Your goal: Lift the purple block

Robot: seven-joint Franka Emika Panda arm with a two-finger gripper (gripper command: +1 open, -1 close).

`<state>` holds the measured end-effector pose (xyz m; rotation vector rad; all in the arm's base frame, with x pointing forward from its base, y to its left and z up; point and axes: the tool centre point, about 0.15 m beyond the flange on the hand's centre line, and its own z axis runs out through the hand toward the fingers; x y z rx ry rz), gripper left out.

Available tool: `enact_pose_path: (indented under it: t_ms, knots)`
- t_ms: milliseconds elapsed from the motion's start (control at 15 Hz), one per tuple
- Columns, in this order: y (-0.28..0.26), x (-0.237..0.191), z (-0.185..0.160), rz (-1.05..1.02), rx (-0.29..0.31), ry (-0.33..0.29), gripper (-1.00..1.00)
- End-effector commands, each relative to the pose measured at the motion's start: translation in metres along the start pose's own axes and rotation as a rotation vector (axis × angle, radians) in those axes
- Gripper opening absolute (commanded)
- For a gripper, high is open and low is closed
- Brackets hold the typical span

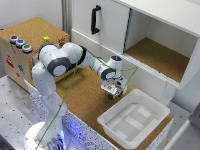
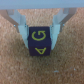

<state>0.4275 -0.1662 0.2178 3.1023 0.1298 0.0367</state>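
The purple block [image 2: 41,43] is a small, very dark cube, nearly black, with yellow letters on it: a "G" on the upper face and an "A" on the face below. In the wrist view it sits between the two pale fingers [image 2: 23,31] of the gripper [image 2: 41,35], which press against its opposite sides. Brown cork board [image 2: 15,65] fills the background.

In the exterior view the gripper [image 1: 113,92] hangs over the cork tabletop [image 1: 85,100], just beside the white tray [image 1: 136,120]. The block itself is too small to make out there.
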Motion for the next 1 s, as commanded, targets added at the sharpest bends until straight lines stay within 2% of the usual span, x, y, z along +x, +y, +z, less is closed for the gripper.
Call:
enact_pose_path:
  t_ms: [0,200,467,533,667,733,933]
  knots:
    - [0.013,-0.015,-0.063,0.067,0.024,0.153,-1.00]
    - [0.037,-0.020,-0.093,0.133,0.029,0.206,-1.00]
    - [0.088,-0.038,-0.122,0.254,-0.017,0.245,-1.00]
    - [0.104,-0.043,-0.125,0.289,-0.006,0.245,-1.00]
    - [0.131,-0.056,-0.126,0.382,-0.021,0.246,-1.00]
    - [0.144,-0.062,-0.124,0.433,-0.002,0.241,-1.00]
    - [0.177,-0.076,-0.101,0.603,0.003,0.193,-1.00]
